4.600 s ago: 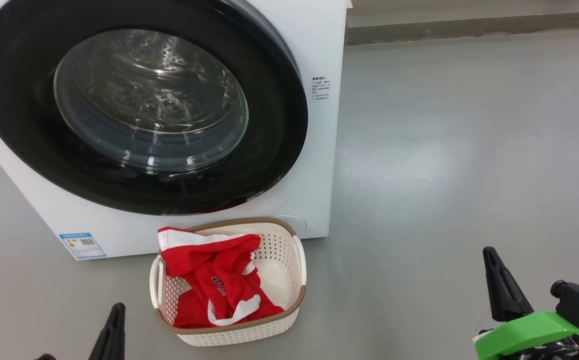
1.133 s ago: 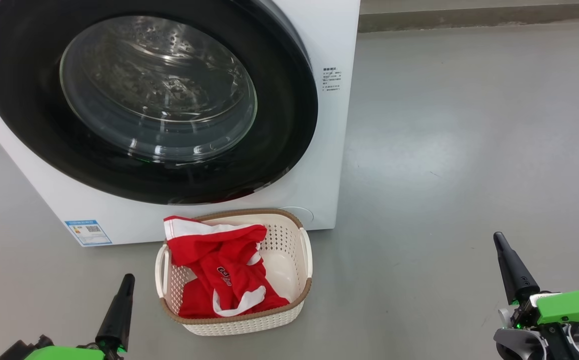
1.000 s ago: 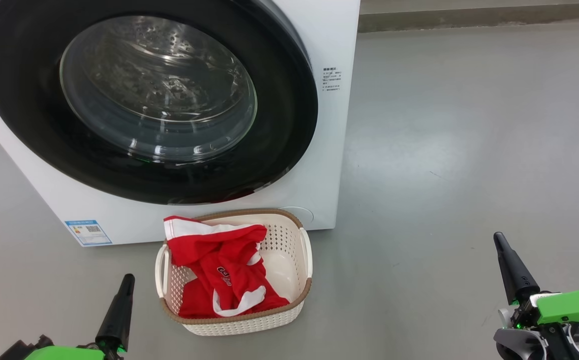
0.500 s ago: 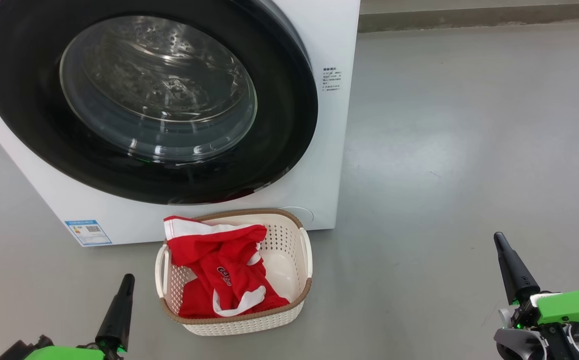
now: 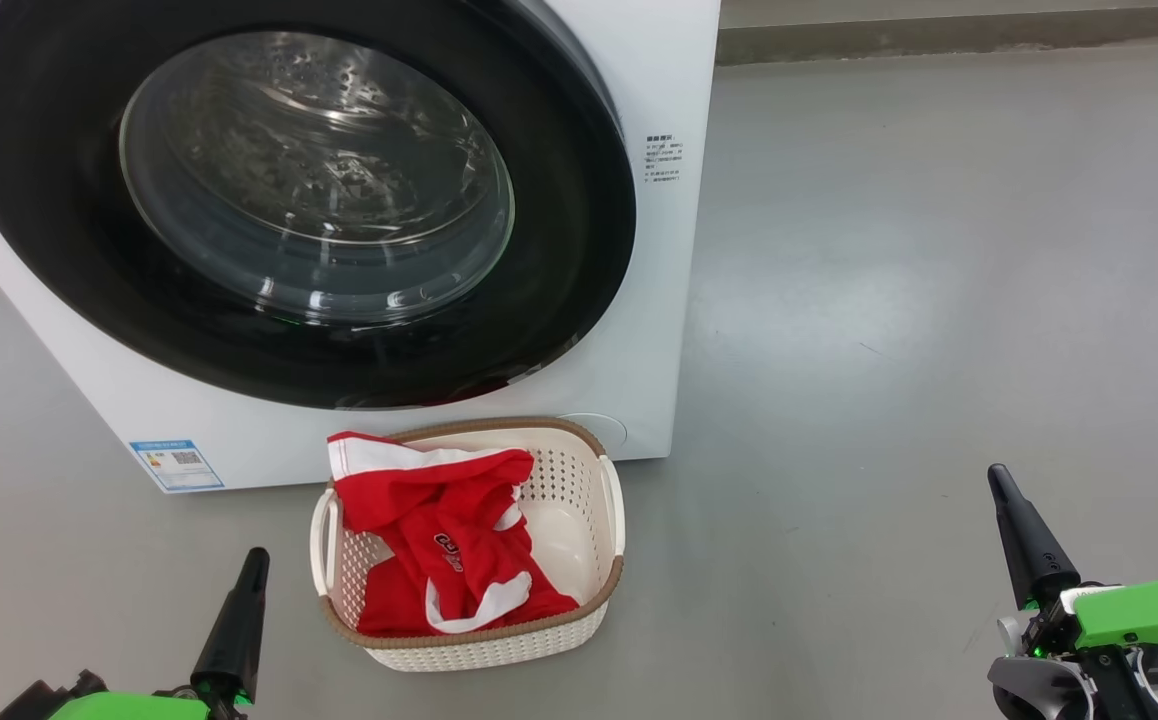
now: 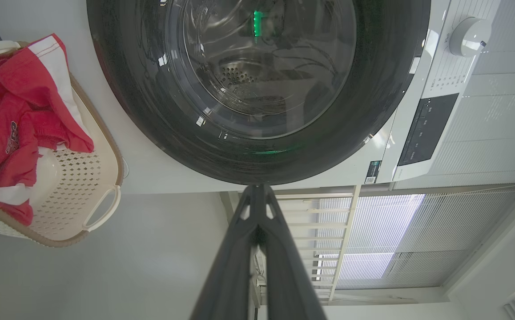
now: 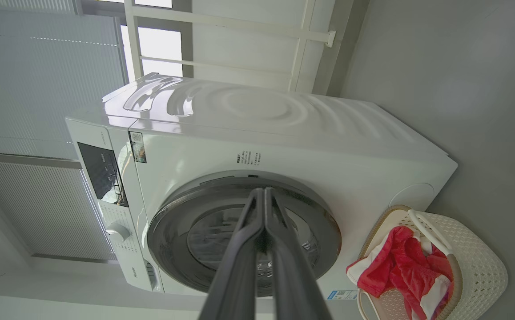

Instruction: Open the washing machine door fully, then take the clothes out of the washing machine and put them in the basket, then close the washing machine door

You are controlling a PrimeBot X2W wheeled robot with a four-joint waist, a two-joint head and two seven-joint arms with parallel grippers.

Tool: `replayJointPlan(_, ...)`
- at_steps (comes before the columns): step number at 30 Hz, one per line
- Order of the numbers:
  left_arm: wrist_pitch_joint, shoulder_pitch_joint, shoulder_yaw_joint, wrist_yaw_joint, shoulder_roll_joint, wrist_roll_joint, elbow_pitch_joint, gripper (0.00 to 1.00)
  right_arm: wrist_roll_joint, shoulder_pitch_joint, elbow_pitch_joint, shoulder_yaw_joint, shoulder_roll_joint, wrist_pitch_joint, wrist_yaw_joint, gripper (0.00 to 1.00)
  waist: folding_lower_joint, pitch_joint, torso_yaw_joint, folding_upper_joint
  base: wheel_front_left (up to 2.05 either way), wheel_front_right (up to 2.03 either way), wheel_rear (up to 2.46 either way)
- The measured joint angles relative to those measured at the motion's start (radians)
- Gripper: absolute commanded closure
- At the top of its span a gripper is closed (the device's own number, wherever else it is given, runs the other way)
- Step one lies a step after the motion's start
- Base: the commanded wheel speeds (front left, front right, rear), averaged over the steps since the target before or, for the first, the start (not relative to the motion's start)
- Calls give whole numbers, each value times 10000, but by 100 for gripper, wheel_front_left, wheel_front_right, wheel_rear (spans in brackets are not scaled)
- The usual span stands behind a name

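We see bright, even daylight, the window point(image 7: 159, 44) blown out white in the right wrist view. Glare streaks cross the washing machine door point(image 5: 304, 190), a soft sheen lies on the floor point(image 5: 889, 300), and our wrist views bend straight lines near the edges.

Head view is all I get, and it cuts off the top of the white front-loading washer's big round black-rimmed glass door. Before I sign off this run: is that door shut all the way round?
Observer: Yes. In the right wrist view the round black-rimmed glass door lies flat against the white washer front, no gap that I can see.
Operator: Are the grippers carrying anything?
Observer: No. The left gripper and the right gripper each show two long dark fingers pressed together, nothing between.
Operator: Is the panel lit?
Observer: The dark rectangular control panel near the white round dial shows no lit display that I can make out.
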Motion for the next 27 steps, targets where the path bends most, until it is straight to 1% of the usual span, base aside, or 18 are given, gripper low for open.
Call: replayJointPlan(27, 2, 0, 2, 0, 0, 0, 0, 100, 0, 0, 0, 0, 0, 0, 0, 100, 0, 0, 0, 0, 0, 0, 0)
